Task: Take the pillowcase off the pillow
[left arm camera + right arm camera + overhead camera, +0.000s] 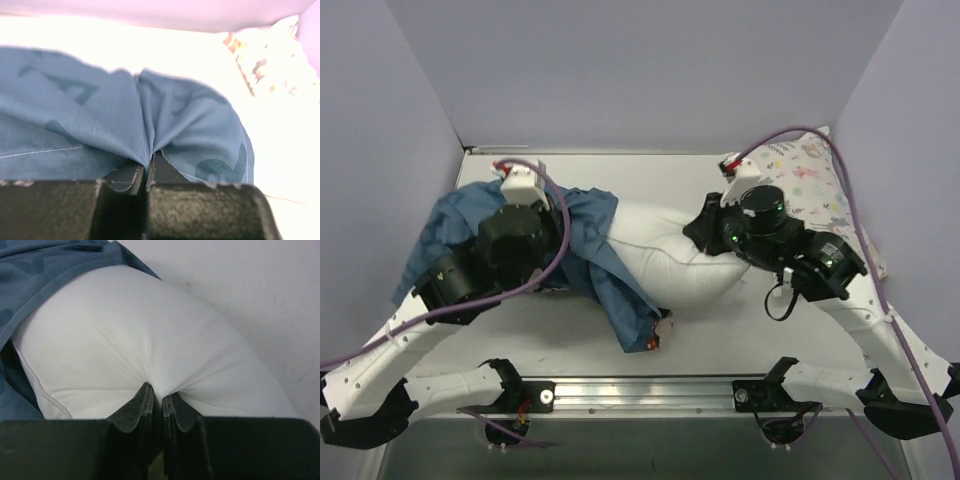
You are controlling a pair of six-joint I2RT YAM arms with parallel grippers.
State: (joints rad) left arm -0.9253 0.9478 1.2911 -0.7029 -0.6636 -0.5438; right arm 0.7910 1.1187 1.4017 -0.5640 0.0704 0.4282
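On the near side of the pillow [670, 262], a corner of the pillowcase [610, 275] hangs over the white table [740, 335]. A small white-and-red patch [661, 330] sits at the tip of that corner.

The pillow is held up over the middle of the table. Its right half is bare and white. Its left half is inside the dark teal cover, whose hemmed opening edge runs slantwise over the pillow's middle.

At the pillow's bare right end, the right gripper [157, 401] is clenched on the white fabric — it pinches up a fold, and creases spread from the pinch.

Left of the pillow's bare part, the left gripper [148, 167] is clamped on the pillowcase, with a gathered pleat of the letter-printed blue cloth caught between its closed jaws. From there the cover bunches loosely outward, away from the pillow's left end.

Beyond the pillow's right end, in the far corner, lies a smaller pillow [808, 185] with a pastel print — apart from the plain one and touched by neither gripper.
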